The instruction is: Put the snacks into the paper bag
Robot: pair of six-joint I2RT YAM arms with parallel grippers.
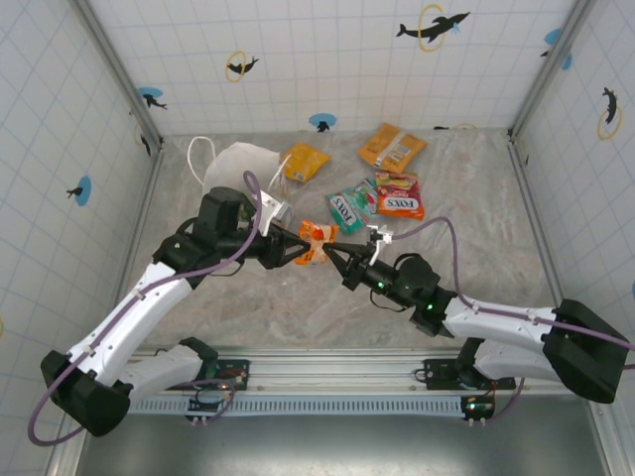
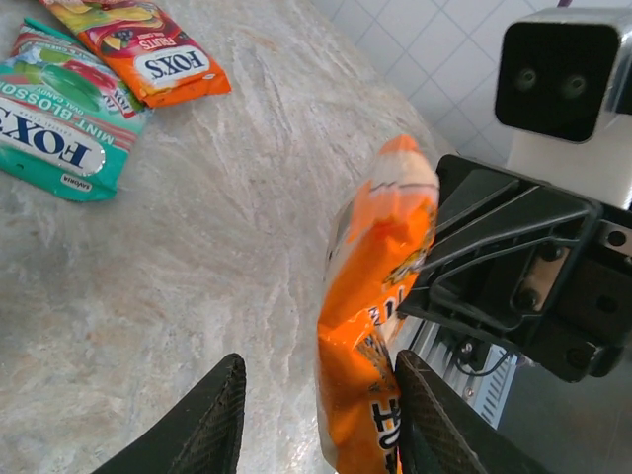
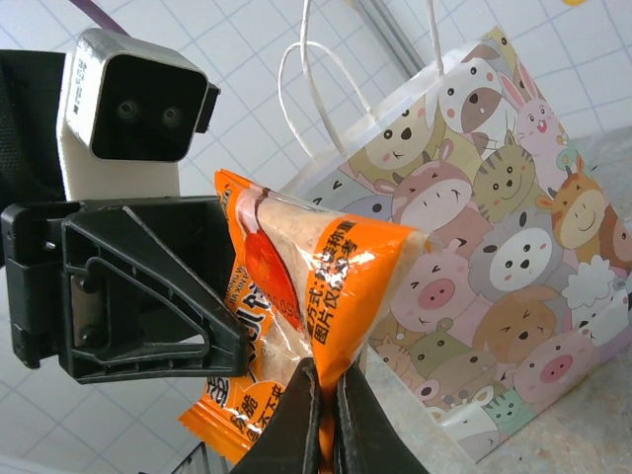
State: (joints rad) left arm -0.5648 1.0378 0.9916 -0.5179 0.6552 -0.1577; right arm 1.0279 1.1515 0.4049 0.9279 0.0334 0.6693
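Right fingers (image 3: 299,420), clenched, pinch the orange packet (image 3: 296,296) by its lower edge above the desk (image 1: 496,198) at mid-frame. Left fingers (image 1: 295,245) stand released, the packet against one. Paper bag (image 1: 238,164) sits upper left in the top view; other snacks (image 1: 400,203) lie upper centre on the desk.

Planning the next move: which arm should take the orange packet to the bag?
Left, probably. The paper bag is nearer it, and the left tool is open around the orange packet. The right tool pinches it, farther from the bag.
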